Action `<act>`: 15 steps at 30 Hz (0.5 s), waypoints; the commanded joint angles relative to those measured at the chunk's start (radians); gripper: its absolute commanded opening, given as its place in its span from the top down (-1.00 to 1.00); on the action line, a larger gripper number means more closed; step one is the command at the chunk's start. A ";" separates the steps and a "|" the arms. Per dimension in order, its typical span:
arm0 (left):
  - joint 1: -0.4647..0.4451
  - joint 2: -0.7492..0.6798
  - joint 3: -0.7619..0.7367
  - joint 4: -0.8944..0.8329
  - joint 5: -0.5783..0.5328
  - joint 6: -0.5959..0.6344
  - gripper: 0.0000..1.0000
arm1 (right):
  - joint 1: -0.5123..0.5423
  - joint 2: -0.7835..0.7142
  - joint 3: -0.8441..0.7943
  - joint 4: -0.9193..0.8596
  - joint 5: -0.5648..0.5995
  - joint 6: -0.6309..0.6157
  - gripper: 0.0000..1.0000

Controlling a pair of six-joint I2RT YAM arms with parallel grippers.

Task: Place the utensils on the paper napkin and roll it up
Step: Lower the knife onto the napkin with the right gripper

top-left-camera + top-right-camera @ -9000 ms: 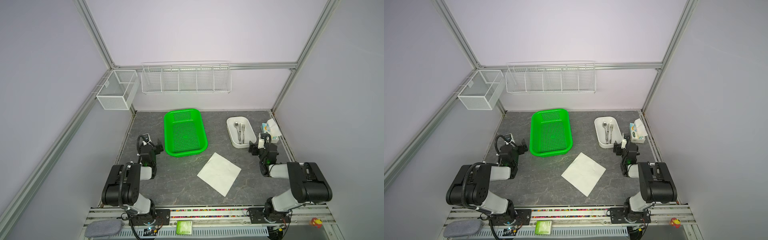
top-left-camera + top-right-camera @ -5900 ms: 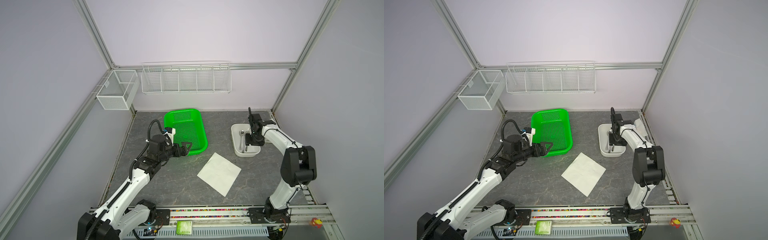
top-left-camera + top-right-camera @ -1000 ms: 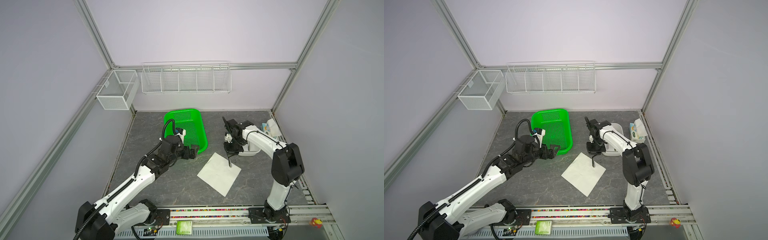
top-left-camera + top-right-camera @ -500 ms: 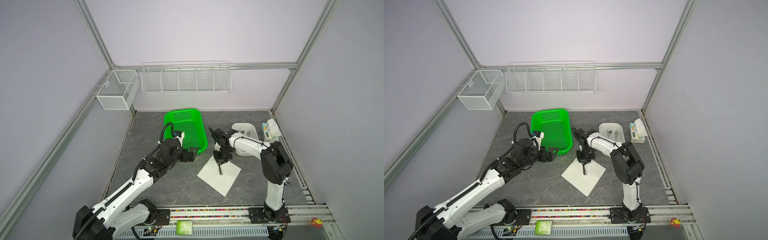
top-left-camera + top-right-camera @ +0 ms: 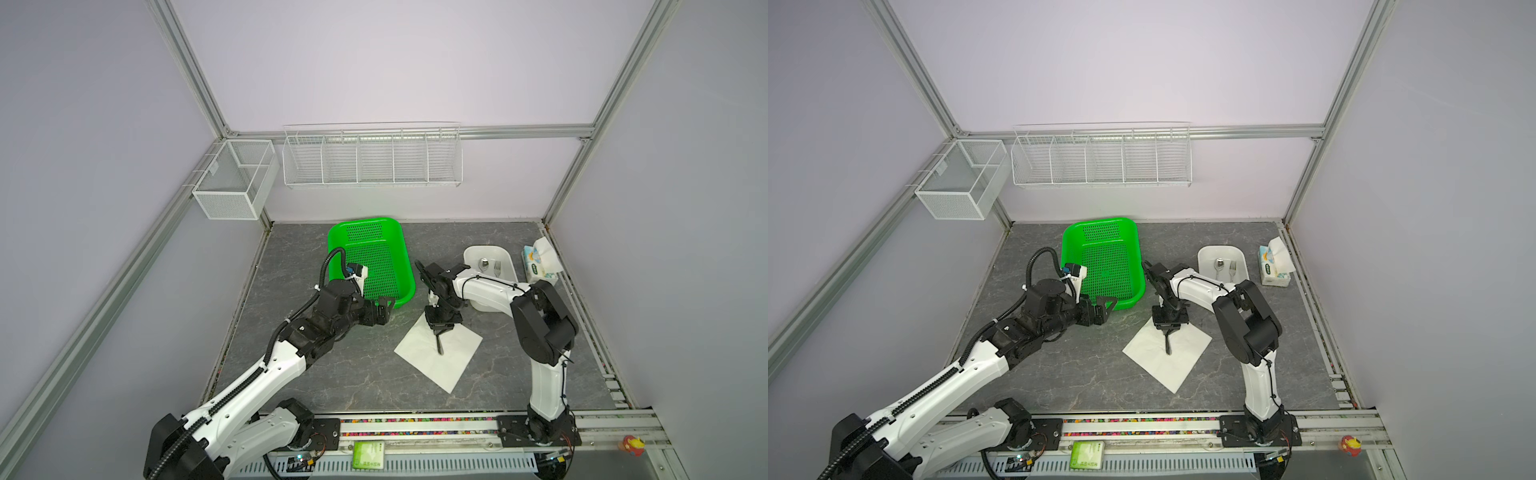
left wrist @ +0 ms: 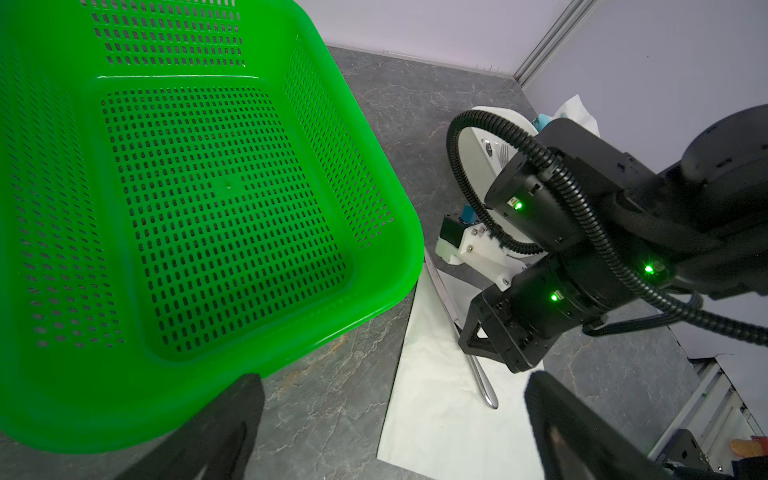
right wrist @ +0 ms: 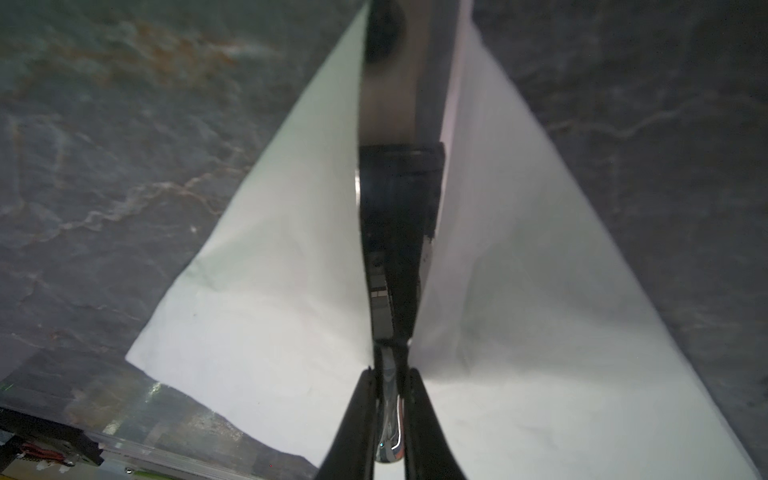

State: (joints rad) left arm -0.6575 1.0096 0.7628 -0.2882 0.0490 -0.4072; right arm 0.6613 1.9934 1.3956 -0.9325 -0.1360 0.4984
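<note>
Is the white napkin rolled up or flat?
Flat. The paper napkin lies spread out as one sheet on the table; no part is rolled.

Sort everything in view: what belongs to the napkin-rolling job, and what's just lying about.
Job:
napkin, knife, spoon and fork in the white dish.

Lying about:
green basket, tissue pack, wall rack, mesh box.

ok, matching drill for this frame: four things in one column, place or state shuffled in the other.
1 slim silver metal knife
2 silver spoon and fork
3 left gripper
4 white square paper napkin

a flat on the grey table
b open, beside the green plastic basket
c in the white tray
d pinched by the right gripper

Pairs: 1-d, 2-c, 3-b, 4-a
</note>
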 commanded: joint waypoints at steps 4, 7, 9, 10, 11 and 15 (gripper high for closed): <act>-0.004 -0.007 -0.014 0.010 -0.014 0.007 -0.98 | 0.012 0.020 -0.007 -0.001 -0.009 0.028 0.71; -0.004 -0.008 -0.014 0.007 -0.017 0.008 -0.98 | 0.012 0.030 -0.007 -0.007 -0.001 0.027 0.71; -0.004 -0.009 -0.014 0.006 -0.018 0.009 -0.98 | 0.013 0.029 -0.006 -0.008 0.002 0.029 0.71; -0.004 -0.007 -0.013 0.006 -0.020 0.011 -0.98 | 0.012 0.027 -0.005 -0.008 0.003 0.031 0.70; -0.004 -0.007 -0.013 0.005 -0.021 0.011 -0.98 | 0.013 0.023 -0.002 -0.008 0.003 0.031 0.70; -0.004 -0.005 -0.013 0.005 -0.018 0.008 -0.98 | 0.018 -0.007 0.010 -0.017 0.008 0.035 0.70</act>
State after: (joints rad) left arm -0.6575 1.0096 0.7628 -0.2886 0.0444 -0.4068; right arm 0.6674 1.9987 1.3956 -0.9276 -0.1345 0.5056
